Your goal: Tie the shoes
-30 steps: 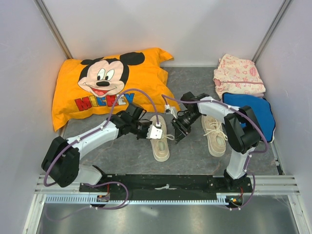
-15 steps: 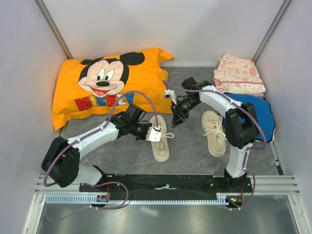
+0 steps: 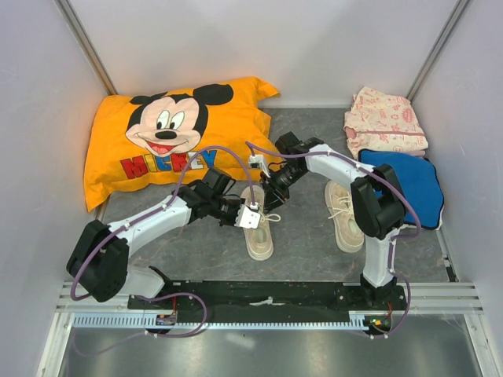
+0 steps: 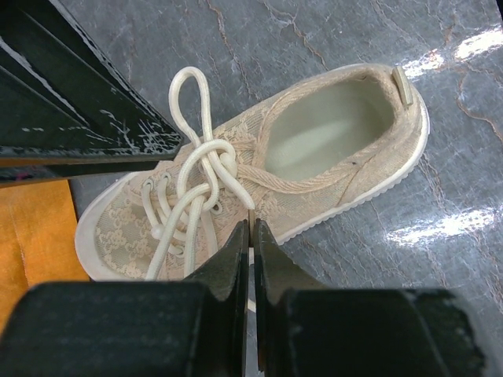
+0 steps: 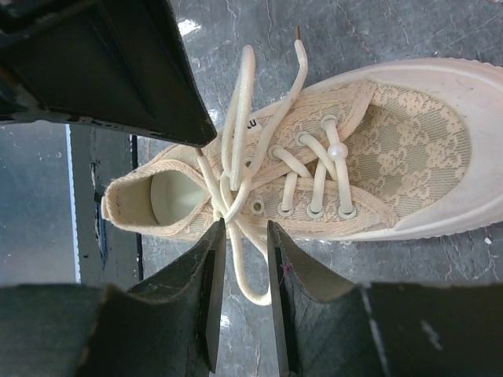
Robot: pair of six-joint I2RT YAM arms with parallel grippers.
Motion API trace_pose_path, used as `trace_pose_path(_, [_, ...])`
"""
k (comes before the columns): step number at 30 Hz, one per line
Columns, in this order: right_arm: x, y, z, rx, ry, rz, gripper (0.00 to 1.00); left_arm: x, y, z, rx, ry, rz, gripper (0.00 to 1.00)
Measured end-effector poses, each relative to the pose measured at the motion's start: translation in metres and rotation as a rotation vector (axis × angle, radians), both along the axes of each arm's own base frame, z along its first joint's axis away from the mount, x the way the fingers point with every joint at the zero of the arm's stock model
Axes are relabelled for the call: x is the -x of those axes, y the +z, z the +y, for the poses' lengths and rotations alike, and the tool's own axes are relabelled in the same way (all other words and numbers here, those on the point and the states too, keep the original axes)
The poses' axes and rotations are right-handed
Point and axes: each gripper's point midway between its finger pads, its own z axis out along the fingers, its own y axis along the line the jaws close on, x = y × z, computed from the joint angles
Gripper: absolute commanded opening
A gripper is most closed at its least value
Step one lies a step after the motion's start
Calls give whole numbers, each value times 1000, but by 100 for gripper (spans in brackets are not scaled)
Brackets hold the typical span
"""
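**Status.** Work was confined to one shoe. The cream-beige low-top woven sneaker (image 3: 259, 238) lay on the grey marbled bench (image 3: 196, 251) between the two arms, toe towards the far wall. The second cream-beige sneaker (image 3: 347, 224) lay well apart to its right, beside the right arm, with no claw near it.

**Completed.** The long white lace (image 4: 189, 86) of the middle sneaker was crossed into a knot (image 4: 218, 161) over the tongue. One loop stood out from the knot, and a free end lay beside that loop.

**Claw states.**
- The left claw (image 4: 251, 229) had its jaws closed to a thin slit at the sneaker's edge. In the right wrist view a taut strand ran from the knot to its tip, so it appeared to be pinching that strand.
- The right claw (image 5: 240, 232) had its jaws parted slightly, wider than the lace. A slack bight of lace hung between them, unclamped.

**Outstanding.** The knot looked loose, and by my judgement the bow was not yet drawn snug. The slack bight probably needed gripping and pulling against the left claw's strand. The second sneaker's laces lay across its top. Whether they were tied could not be read from the overhead view, so I would count that shoe as pending. Overall the task appeared less than half complete.
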Motion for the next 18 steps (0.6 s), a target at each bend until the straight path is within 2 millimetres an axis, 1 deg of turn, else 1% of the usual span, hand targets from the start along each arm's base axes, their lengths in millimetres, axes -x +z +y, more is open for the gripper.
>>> trace_pose_path(6, [1,-13,0,12,2,4,30,0,0,0,0,0,0,6])
trace_pose_path(18, [6,-23,-2,21,11,6,31,0,0,0,0,0,0,6])
